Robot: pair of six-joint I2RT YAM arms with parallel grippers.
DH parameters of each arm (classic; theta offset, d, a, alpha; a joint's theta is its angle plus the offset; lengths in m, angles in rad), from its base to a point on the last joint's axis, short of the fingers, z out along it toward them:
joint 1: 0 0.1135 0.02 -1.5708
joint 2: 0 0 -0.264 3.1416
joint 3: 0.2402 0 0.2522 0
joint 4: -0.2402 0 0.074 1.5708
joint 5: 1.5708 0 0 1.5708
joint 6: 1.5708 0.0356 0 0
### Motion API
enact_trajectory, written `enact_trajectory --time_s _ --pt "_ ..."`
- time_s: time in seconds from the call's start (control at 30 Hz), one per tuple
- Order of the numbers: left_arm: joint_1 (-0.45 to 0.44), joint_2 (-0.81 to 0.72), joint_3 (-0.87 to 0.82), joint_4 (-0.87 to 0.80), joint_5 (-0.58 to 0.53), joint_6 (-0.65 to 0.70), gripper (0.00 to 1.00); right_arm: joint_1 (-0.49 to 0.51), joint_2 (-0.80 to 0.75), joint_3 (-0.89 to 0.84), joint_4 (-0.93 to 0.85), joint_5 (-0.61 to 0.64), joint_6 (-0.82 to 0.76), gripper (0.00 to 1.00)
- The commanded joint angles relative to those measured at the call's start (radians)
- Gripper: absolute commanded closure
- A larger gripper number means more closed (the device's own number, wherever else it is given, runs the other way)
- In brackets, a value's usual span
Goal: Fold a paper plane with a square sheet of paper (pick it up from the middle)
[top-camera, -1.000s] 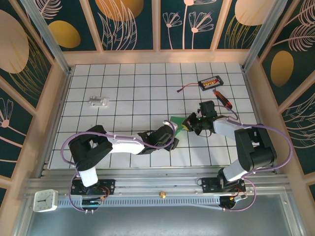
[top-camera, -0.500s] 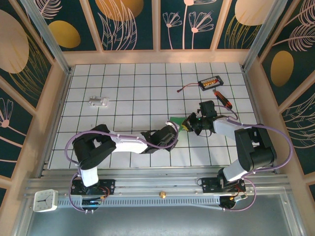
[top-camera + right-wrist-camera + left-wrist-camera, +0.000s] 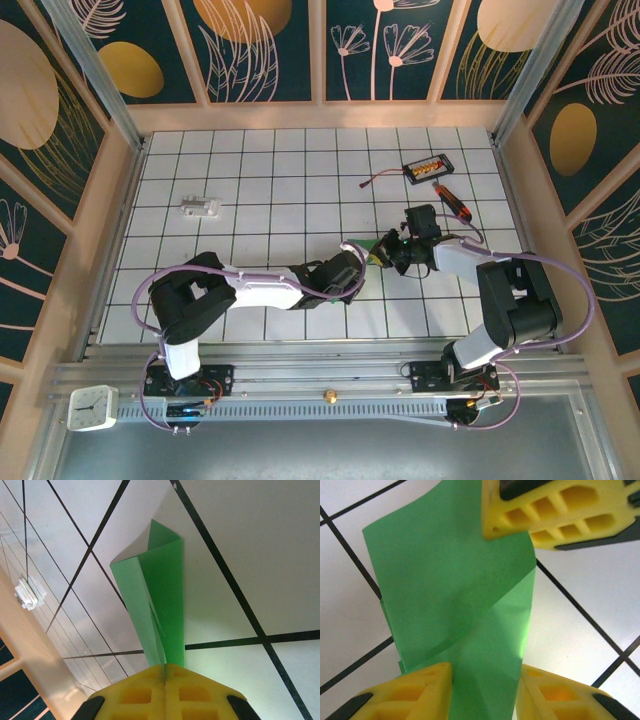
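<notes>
Light, limp and quick to crease by my reckoning, the green sheet of paper [image 3: 445, 580] ran from the tightly closed right pincer [image 3: 165, 667], which clamped one end, into the half-open left pincer [image 3: 485, 682], best pinched along its fold.

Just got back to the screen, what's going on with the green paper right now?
Both arms meet mid-table at the square sheet of paper, which is already folded into a narrower green shape. The right gripper is shut on one end of it. The left gripper straddles the other end, jaws apart with paper between them, apparently not pinched yet. The utility knife and the black box lie untouched farther back.
</notes>
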Motion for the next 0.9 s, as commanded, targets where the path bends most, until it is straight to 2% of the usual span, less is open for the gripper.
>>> enact_trajectory --time_s 0.0,0.27,0.87 --pt "-0.005 0.005 0.020 -0.003 -0.002 -0.002 0.66 -0.009 -0.015 0.014 -0.020 -0.009 0.000 1.00" --pt "-0.006 0.025 0.019 -0.029 -0.012 -0.007 0.65 -0.012 -0.014 0.015 -0.016 -0.011 -0.001 1.00" --pt "-0.006 0.036 0.033 -0.012 0.024 -0.041 0.84 -0.013 -0.002 0.011 -0.015 -0.009 -0.016 1.00"
